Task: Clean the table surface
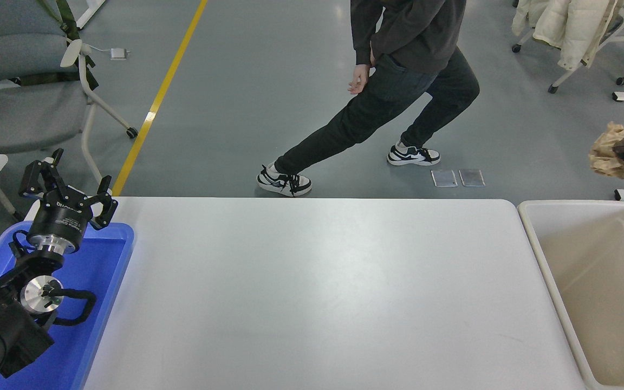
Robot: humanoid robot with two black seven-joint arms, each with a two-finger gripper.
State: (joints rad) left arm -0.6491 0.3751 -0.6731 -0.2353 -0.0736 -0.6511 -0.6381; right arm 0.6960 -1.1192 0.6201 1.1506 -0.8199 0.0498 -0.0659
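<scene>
Gripping: the right gripper (618,151) comes in at the right edge of the picture, its jaws pinching a crumpled wad of brown paper (607,150).
Paper's place: held in the air beyond the far rim of the beige bin (538,246), apart from it, with grey floor behind.
Bench surface: the white table surface (312,292) fills the middle of the view and lies just left of the beige bin, its right edge running alongside the bin's left wall.
Beige bin: stands at the right end of the bench, open at the top, its inside plain beige.
Blue tray: the blue tray (117,271) sits at the other end of the bench from the beige bin, at the lower left.
Left gripper: the left gripper (68,189) is parked above the blue tray's far corner, well apart from the beige bin, jaws spread and holding nothing.
Person: a person (393,81) in dark clothes and black-and-white shoes stands in a wide lunge on the floor beyond the bench, left of the beige bin.
</scene>
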